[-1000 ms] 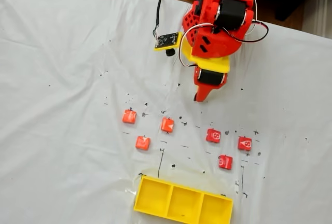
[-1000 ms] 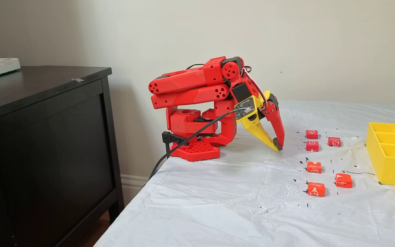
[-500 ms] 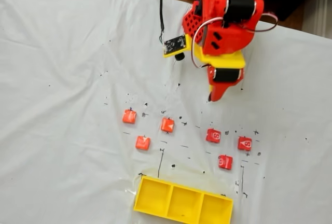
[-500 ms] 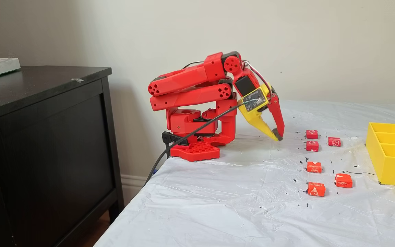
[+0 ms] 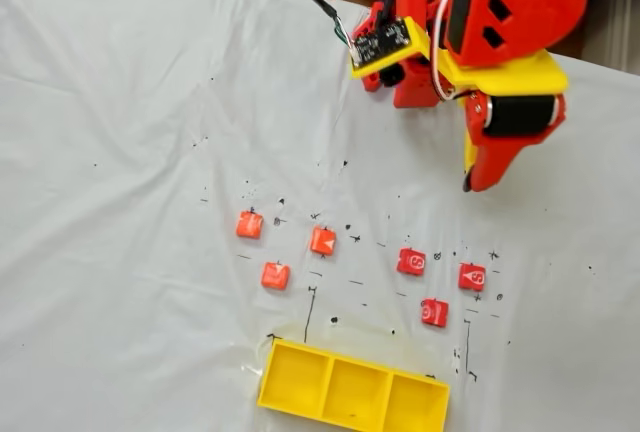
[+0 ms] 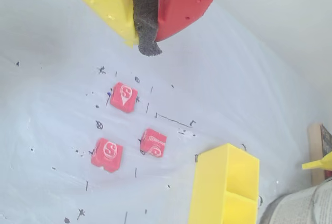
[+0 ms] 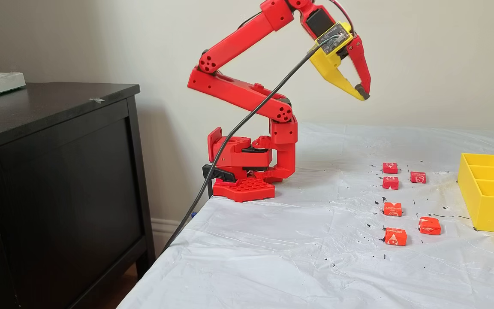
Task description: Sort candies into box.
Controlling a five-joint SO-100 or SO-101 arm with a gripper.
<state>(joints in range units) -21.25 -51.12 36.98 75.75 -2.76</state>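
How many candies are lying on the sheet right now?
6, all on the white sheet, none in the yellow box: orange-red candies at left; deeper red candies at right.

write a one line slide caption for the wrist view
Shut gripper above three red candies beside the yellow box.

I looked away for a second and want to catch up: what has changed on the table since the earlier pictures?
The arm unfolded and lifted: the gripper, which had been low near the tablecloth, now hangs high above it, jaws shut and empty, and in the top-down fixed view it has swung right. Nothing was taken hold of. All six candies lie where they were, and the yellow tray is unmoved and empty.
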